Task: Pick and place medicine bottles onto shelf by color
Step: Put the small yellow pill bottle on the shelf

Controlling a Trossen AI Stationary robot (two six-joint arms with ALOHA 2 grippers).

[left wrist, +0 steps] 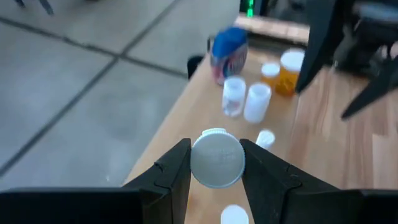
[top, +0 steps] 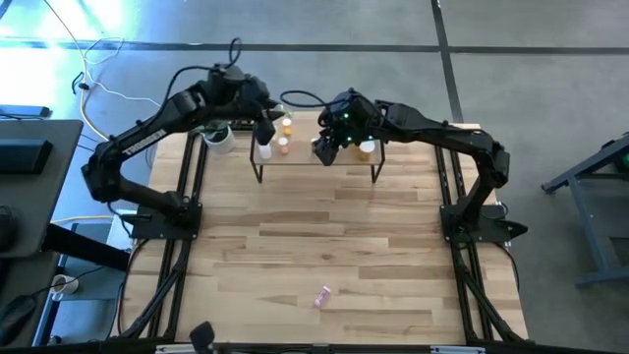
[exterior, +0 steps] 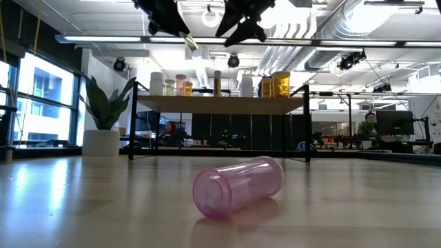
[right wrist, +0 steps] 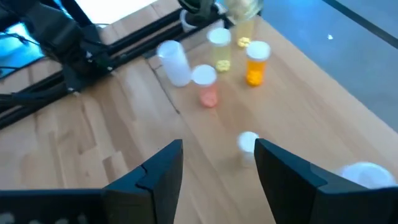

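Table (top: 334, 256) with both arms over the small shelf (top: 316, 152) at its far edge.
Shelf, raised on thin black legs, carries a row of small bottles: a blue-capped bottle (left wrist: 227, 55), an orange bottle (right wrist: 257, 63), a yellow one (right wrist: 220, 48), a pinkish one (right wrist: 206, 86) and several clear ones; some show their contents. Left gripper (left wrist: 216, 167) hangs above the shelf's left end, fingers clamped on a white-capped bottle (left wrist: 217, 158). Right gripper (right wrist: 219, 163) hovers over the shelf's right half, fingers apart with nothing between them. A pink bottle (exterior: 238, 186) lies on its side near the table's front edge, uncapped, open mouth showing it empty, well apart from the shelf.
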